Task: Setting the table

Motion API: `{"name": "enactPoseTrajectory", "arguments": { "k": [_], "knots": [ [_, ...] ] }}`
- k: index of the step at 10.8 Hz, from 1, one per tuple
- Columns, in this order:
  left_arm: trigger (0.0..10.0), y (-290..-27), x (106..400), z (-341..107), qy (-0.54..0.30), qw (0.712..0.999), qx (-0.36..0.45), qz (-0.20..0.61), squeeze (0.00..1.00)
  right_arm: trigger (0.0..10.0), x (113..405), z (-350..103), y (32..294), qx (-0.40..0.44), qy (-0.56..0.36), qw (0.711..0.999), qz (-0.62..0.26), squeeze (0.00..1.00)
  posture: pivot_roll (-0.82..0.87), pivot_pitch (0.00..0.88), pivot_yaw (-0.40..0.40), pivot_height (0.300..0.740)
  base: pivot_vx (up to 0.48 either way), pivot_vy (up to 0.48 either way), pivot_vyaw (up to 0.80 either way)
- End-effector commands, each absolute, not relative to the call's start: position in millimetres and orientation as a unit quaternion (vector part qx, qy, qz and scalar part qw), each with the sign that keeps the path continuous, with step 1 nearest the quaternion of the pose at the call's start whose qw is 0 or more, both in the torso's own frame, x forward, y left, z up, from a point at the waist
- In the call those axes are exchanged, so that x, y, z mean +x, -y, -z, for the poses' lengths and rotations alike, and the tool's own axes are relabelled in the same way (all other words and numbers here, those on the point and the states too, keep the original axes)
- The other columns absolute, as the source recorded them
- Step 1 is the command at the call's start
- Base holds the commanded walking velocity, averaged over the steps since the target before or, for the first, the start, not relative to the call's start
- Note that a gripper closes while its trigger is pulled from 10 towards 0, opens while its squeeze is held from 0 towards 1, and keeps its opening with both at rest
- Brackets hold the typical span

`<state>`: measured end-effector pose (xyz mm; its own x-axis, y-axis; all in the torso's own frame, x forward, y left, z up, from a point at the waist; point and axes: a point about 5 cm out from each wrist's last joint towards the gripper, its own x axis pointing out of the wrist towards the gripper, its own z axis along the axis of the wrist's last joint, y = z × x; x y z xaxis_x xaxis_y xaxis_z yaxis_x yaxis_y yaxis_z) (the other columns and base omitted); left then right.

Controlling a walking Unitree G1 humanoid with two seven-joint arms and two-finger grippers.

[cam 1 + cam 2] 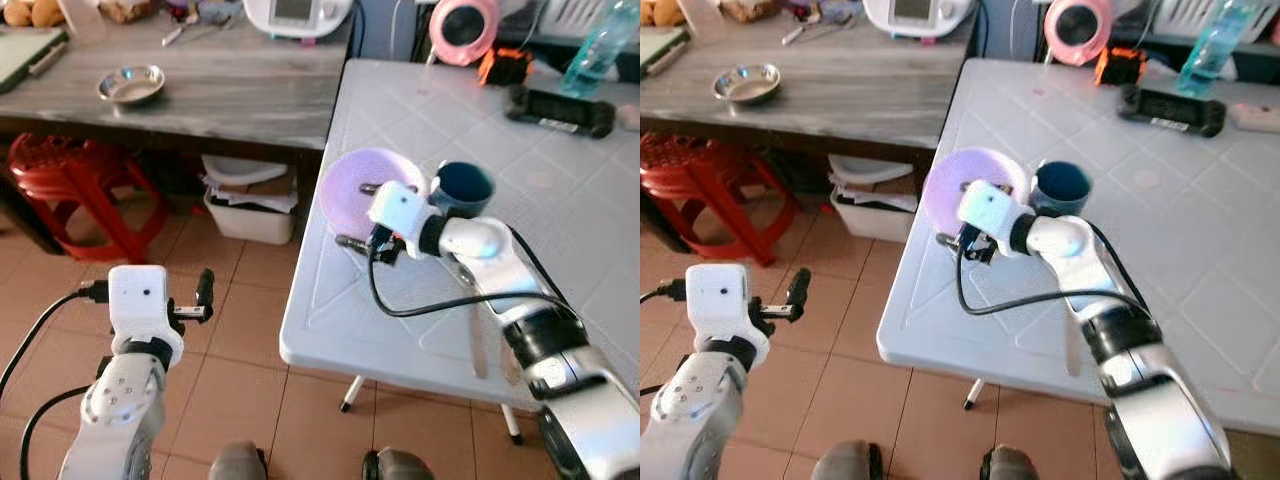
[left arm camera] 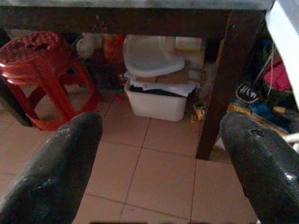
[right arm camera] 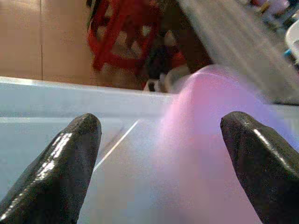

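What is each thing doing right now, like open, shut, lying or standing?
Right end effector: open, over the bowl.
Left end effector: open, above the floor, holding nothing.
Purple bowl: on the white table, near its edge.
Dark cup: upright beside the purple bowl.
Metal bowl: upright on the wooden table.

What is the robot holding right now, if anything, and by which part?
Nothing is held. The right gripper is open over the white table, fingers apart beside the purple bowl. The left gripper is open above the floor.
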<state>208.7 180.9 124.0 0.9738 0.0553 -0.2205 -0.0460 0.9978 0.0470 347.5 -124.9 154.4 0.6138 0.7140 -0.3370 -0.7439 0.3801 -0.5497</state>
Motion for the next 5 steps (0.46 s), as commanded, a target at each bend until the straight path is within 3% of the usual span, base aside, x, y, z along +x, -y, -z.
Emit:
{"name": "enactPoseTrajectory", "arguments": {
  "k": [1, 4, 5],
  "knots": [
    [10.0, -183, 206, -127, -0.112, 0.993, 0.025, -0.025, 0.0, 10.0, 350, -157, 121, -0.355, -0.017, 0.822, -0.446, 0.0, 0.14, 0.126, 0.047, 0.74, 0.0, 0.0, 0.0],
    [10.0, -182, 208, -127, -0.117, 0.993, 0.021, -0.026, 0.0, 10.0, 360, -161, 132, -0.363, -0.021, 0.839, -0.406, 0.0, 0.14, 0.121, 0.042, 0.74, 0.0, 0.0, 0.0],
    [10.0, -182, 209, -126, -0.119, 0.992, 0.019, -0.025, 0.0, 7.7, 362, -157, 137, -0.373, -0.04, 0.837, -0.399, 0.0, 0.13, 0.118, 0.042, 0.74, 0.0, 0.0, 0.0]
  ]
}}
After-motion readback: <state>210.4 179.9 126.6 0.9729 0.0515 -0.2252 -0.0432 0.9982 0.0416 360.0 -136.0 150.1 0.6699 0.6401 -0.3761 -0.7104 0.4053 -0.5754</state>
